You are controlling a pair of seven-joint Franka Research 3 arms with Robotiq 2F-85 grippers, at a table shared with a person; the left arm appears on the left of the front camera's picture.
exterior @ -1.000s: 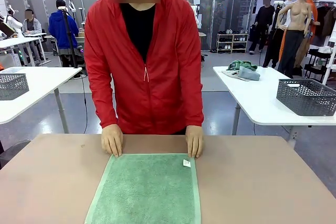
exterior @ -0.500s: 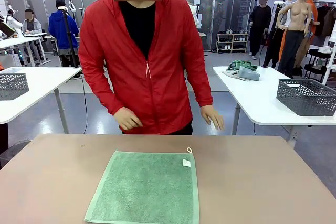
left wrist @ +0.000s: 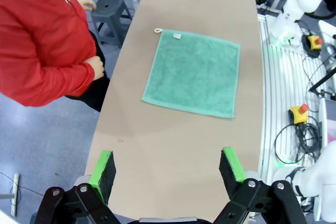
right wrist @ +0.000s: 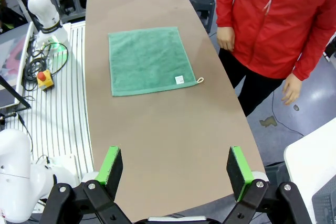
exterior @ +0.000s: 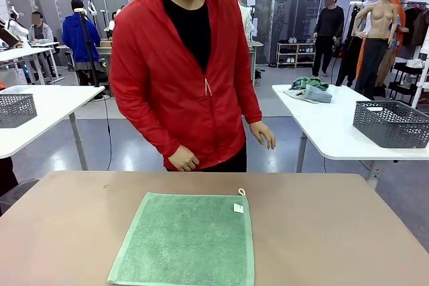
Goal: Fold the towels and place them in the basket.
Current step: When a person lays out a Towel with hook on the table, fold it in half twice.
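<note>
The mint green towel (exterior: 184, 239) is spread flat and unfolded on the middle of the tan desk (exterior: 335, 232), its near edge cut off by the bottom of the front view. A square outline with straight hems and an even terry pile is seen. A small white label (exterior: 238, 208) is sewn near the far corner on the robot's right, and a pale hanging loop (exterior: 241, 191) sticks out from that same corner.

In the left wrist view the left end effector (left wrist: 167, 166) is held above the desk with its green-padded fingers spread wide and nothing between them; the towel lies well apart from it, farther along the desk. In the right wrist view the right end effector (right wrist: 174, 165) is likewise spread wide and holds nothing, well apart from the towel.

At the far edge a person in a red jacket (exterior: 181, 78) stands, with both hands (exterior: 182, 159) off the desk and apart from the towel.

On white side tables behind, a perforated grey basket (exterior: 391, 123) and another (exterior: 16, 109) are set; their contents cannot be made out. A heap of green and blue-grey cloths (exterior: 308, 88) lies near the right one.
</note>
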